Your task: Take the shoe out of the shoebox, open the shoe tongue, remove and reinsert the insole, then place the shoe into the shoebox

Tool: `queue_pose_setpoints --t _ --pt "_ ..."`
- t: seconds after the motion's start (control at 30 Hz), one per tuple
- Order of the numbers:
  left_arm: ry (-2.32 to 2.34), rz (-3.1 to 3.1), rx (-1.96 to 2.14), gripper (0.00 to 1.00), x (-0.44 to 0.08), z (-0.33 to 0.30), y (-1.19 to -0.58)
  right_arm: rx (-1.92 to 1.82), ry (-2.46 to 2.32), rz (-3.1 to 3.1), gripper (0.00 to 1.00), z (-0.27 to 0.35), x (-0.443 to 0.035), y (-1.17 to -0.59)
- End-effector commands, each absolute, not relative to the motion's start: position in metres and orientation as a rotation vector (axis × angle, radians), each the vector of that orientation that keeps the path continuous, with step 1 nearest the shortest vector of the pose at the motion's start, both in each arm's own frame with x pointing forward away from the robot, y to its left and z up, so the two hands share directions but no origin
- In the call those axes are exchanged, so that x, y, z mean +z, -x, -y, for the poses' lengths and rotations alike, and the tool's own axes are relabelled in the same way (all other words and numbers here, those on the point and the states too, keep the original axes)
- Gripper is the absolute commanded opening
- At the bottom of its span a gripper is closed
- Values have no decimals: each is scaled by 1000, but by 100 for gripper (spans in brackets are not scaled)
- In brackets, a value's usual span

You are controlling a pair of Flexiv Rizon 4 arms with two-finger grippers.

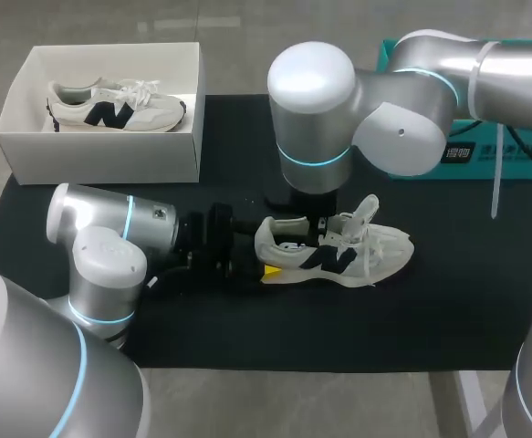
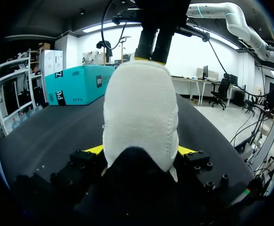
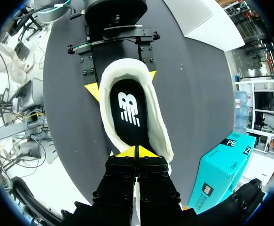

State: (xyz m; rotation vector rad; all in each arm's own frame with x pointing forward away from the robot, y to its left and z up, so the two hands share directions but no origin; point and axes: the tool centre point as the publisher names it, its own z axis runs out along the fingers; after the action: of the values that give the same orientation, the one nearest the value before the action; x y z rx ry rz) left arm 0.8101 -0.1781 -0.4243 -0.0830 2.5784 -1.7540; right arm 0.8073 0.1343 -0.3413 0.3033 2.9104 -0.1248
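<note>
A white sneaker [image 1: 339,251] with a dark logo lies on its sole on the black mat [image 1: 247,338], toe to the right. My left gripper [image 1: 267,248] comes in low from the left and holds the heel [image 2: 139,108] between its yellow fingertips [image 2: 94,149], one on each side. From above, my right gripper [image 1: 320,228] points down into the shoe's opening. Its tips [image 3: 137,151] are pressed together just over the black insole [image 3: 129,108], at the tongue end. The tongue and laces stand up loosely.
A white shoebox [image 1: 101,155] at the back left holds a second, matching sneaker [image 1: 115,105]. A teal box [image 1: 521,151] stands at the back right behind my right arm. Bare mat lies in front of the shoe.
</note>
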Motion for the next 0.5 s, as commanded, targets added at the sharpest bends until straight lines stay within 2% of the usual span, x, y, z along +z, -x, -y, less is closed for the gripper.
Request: queue_pose_setpoints --t 0.03,0.5 --pt "84 -2577 -1755 0 -425 178 -810 -116 -292 -2903 0 -135 -335 -806" --pt "84 -2577 -1755 0 -425 178 -810 -116 -253 -2895 0 -134 -329 -816"
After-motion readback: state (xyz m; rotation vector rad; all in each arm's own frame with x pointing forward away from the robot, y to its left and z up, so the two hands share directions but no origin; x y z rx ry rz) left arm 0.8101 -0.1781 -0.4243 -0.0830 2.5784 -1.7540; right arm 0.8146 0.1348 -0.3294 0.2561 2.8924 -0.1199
